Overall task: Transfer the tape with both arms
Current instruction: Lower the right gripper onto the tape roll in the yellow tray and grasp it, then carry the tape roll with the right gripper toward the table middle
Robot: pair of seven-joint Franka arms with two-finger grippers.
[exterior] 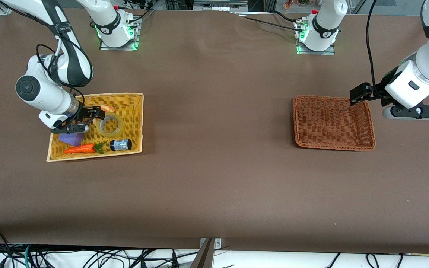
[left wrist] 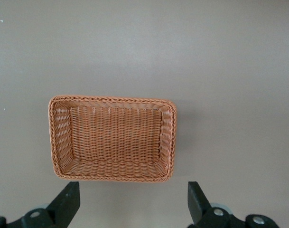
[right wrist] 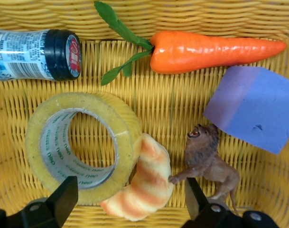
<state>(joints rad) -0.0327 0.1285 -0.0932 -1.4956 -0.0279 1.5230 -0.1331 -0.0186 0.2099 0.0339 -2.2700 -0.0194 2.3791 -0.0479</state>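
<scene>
Front view: 2 arms work at opposite ends of a brown table (exterior: 214, 178). In the yellow tray (exterior: 134, 123) at the right arm's end, a carrot (exterior: 80, 149) and small jar (exterior: 120, 144) lie nearest the camera. Just farther sits the tape (exterior: 110, 125), lying flat, touching a striped croissant toy (right wrist: 144, 183). The right gripper (exterior: 88, 117) hovers low over it, fingers spread, apparently lining up a grasp. A purple block (right wrist: 253, 114) and lion figure (right wrist: 208, 159) lie beside it, partly hidden by the arm. Over the empty brown basket (exterior: 304, 123), the left gripper (exterior: 361, 93) waits, fingers apart in its wrist view, its arm cut off at frame edge.
</scene>
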